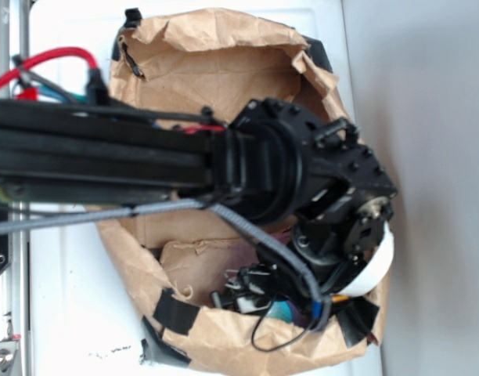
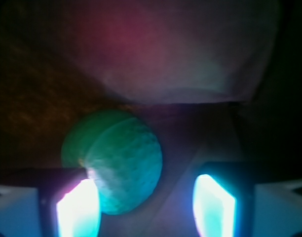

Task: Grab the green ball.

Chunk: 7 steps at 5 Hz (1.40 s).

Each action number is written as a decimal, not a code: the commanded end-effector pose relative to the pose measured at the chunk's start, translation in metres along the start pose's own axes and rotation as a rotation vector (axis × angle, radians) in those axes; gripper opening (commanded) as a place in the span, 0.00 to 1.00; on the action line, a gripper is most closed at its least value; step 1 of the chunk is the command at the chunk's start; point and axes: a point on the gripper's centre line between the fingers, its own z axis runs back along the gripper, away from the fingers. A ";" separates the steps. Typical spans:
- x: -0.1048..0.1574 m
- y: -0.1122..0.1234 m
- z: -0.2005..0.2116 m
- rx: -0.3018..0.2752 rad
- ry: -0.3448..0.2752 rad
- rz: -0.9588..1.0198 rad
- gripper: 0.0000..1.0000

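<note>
The green ball (image 2: 114, 160) lies low in the wrist view, at about 7 o'clock from the centre, on a dark floor. Its ribbed surface is lit from below. The gripper (image 2: 146, 205) is open: one bright finger (image 2: 78, 210) stands at 7 o'clock and touches or overlaps the lower left of the ball, and the other finger stands at 5 o'clock, well clear of it. So the ball is between the fingers but off centre, close to the left one. Above the ball, at 12 o'clock, is a blurred reddish-grey mass (image 2: 180, 49); I cannot tell what it is.

In the exterior view the black arm (image 1: 106, 157) reaches from 9 o'clock into a brown paper bag (image 1: 216, 55) on a white table (image 1: 67, 298). The ball itself is mostly hidden there.

As I judge it, the approach is almost done. What is left is to close on the ball and to lift it out.
</note>
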 end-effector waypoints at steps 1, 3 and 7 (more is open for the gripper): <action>0.023 -0.016 -0.013 0.026 -0.004 -0.058 0.00; 0.025 -0.016 -0.015 0.049 -0.030 -0.073 0.00; 0.017 -0.080 0.110 0.366 -0.060 0.170 0.00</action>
